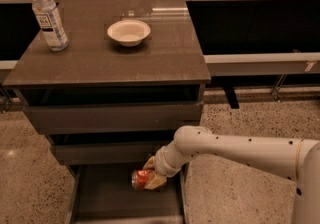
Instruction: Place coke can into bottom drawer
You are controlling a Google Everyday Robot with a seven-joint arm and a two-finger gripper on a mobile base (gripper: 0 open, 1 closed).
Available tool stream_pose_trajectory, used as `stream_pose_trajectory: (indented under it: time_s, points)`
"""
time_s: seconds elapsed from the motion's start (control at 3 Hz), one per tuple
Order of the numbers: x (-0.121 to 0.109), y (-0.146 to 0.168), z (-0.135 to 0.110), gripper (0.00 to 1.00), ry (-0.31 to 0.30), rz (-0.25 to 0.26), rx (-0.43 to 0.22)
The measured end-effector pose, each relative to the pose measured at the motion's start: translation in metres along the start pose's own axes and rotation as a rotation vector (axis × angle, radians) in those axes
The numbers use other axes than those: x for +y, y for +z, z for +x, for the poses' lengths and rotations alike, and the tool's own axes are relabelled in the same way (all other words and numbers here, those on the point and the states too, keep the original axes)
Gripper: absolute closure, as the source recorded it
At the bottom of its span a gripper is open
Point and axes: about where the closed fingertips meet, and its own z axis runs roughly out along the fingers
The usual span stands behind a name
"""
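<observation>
At the far left of the worktop (165,65) we saw a clear plastic water bottle (48,16) standing upright near the back corner. To its right, well apart from it, a shallow cream bowl (129,32) sat upright towards the back. Below the worktop were two flat drawer fronts (110,117), both closed, one above the other. Under them the bottom drawer (105,199) stood pulled out towards us, its dark floor showing between lighter side rails.

Over the right half of that drawer we found the coke can (140,179), tipped on its side with a silver end facing left. We could not tell whether it touched the drawer floor. The end effector (151,174) was pinching the can, one tan finger above it and one below, just in front of the lower drawer front. The white arm (235,150) reached in from the right edge, low over the speckled floor (240,113).
</observation>
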Motion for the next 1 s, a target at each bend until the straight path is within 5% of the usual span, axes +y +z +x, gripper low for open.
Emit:
stream_pose_trajectory:
  time_s: [0.67, 1.0]
  points:
    - [0.001, 0.020, 0.004, 1.00, -0.006, -0.046, 0.027]
    - [-0.004, 0.086, 0.058, 1.00, 0.075, -0.100, 0.111]
